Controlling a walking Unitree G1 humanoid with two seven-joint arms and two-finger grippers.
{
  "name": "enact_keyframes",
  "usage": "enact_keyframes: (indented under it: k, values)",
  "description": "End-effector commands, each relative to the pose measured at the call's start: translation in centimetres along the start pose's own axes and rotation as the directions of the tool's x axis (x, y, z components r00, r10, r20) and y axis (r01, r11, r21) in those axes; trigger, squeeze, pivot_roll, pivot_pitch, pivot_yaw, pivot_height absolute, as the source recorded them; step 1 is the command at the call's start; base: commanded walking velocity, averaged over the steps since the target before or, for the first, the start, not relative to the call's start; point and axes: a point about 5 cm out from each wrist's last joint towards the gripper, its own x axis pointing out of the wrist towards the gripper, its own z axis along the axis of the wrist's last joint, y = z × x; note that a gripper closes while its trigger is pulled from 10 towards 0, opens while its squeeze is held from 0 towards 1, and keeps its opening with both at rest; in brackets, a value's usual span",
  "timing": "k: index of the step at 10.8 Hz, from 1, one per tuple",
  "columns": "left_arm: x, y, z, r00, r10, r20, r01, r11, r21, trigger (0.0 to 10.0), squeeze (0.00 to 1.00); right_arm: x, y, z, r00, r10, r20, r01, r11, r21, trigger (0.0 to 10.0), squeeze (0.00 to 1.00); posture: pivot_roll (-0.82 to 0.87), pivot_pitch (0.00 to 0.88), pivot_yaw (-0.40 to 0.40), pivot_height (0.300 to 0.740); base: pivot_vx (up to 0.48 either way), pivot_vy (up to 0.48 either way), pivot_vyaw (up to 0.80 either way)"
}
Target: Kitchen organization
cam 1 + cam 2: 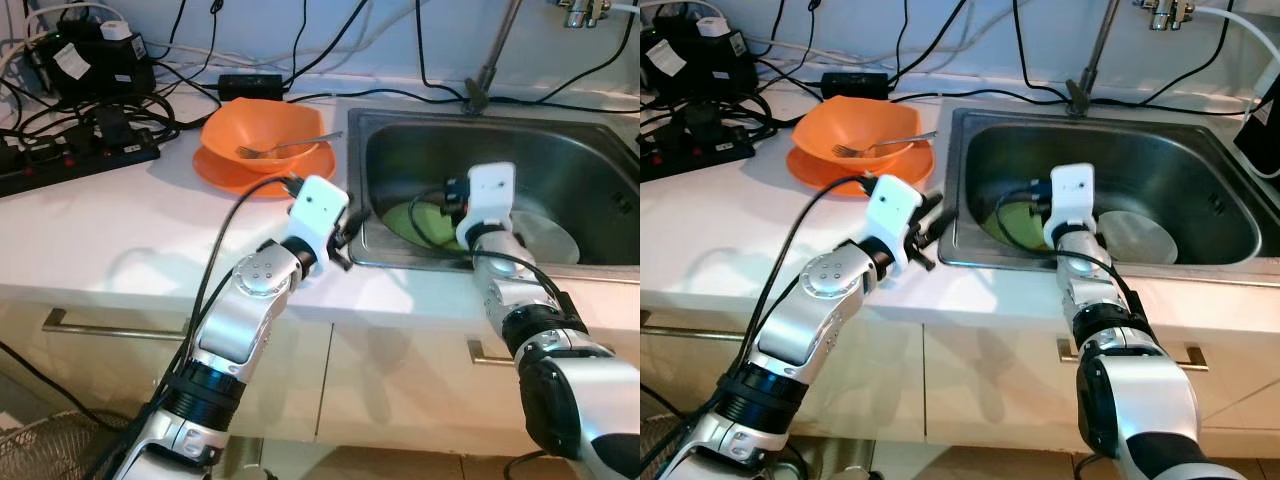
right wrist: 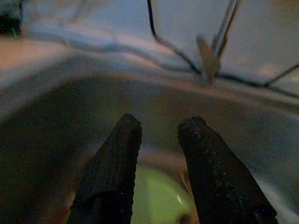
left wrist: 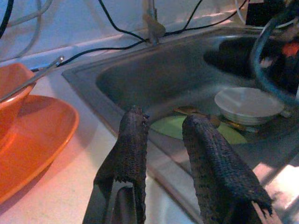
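In the stainless steel sink (image 1: pixel 590 160) set in the white counter (image 1: pixel 120 235), a flat pale-green plate (image 3: pixel 170 126) lies on the bottom beneath the right tool (image 2: pixel 159 140), released, likely light, stiff and slippery, best pinched at its rim.

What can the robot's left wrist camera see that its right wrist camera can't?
Left wrist view alone: an orange plate with an orange bowl on it holding a fork, and a white bowl in the sink.

Both: the right gripper, open; the steel sink, the green plate lying in it, and the faucet stem. The left gripper is open too.
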Motion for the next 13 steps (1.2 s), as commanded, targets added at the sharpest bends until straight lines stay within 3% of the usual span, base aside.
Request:
enact_keyframes:
  k: [1,4,5,7,9,11,12,13]
  values:
    - [0.0,-0.1,-0.8,1.000,0.011,-0.018,-0.011,1.000,-0.002,10.0,0.00,-0.3,0.1,0.0,0.999,-0.001,0.036,0.000,1.000,0.020,10.0,0.00,0.20,0.067,-0.051,0.740,0.000,0.000,0.00]
    - [0.4,0.4,-1.0,0.997,0.062,0.039,-0.063,0.998,0.017,10.0,0.00,-1.4,0.8,-0.9,0.996,0.001,0.086,-0.006,0.998,0.057,10.0,0.00,0.19,0.065,-0.042,0.740,0.000,0.000,0.00]
    - [0.4,1.0,-1.0,0.994,0.098,0.050,-0.101,0.993,0.056,10.0,0.00,-1.6,1.1,-1.1,0.995,0.000,0.095,-0.006,0.998,0.062,10.0,0.00,0.19,0.065,-0.041,0.740,0.000,0.000,0.00]
    - [1.2,2.3,0.3,0.979,0.174,0.111,-0.196,0.953,0.232,10.0,0.00,-1.8,1.6,-1.0,0.993,-0.007,0.115,-0.003,0.996,0.086,10.0,0.00,0.19,0.064,-0.038,0.740,0.000,0.000,0.00]
    - [2.9,3.7,2.0,0.967,0.214,0.140,-0.255,0.861,0.440,10.0,0.00,-1.9,1.8,-1.1,0.993,-0.020,0.115,0.009,0.995,0.100,10.0,0.00,0.18,0.057,-0.032,0.740,0.000,0.000,0.00]
    - [4.9,3.8,2.6,0.979,0.186,0.084,-0.197,0.751,0.630,10.0,0.00,-2.0,1.9,-1.2,0.993,-0.025,0.112,0.013,0.995,0.103,10.0,0.00,0.17,0.059,-0.023,0.740,0.000,0.000,0.00]
    - [5.7,3.8,2.6,0.981,0.188,0.050,-0.169,0.694,0.700,10.0,0.00,-2.2,2.0,-1.4,0.994,-0.028,0.108,0.017,0.994,0.104,10.0,0.00,0.15,0.060,-0.018,0.740,0.000,0.000,0.00]
    - [6.1,3.8,2.7,0.980,0.195,0.042,-0.163,0.661,0.732,10.0,0.00,-2.2,2.1,-1.6,0.994,-0.028,0.106,0.017,0.994,0.105,10.0,0.00,0.14,0.063,-0.013,0.740,0.000,0.000,0.00]
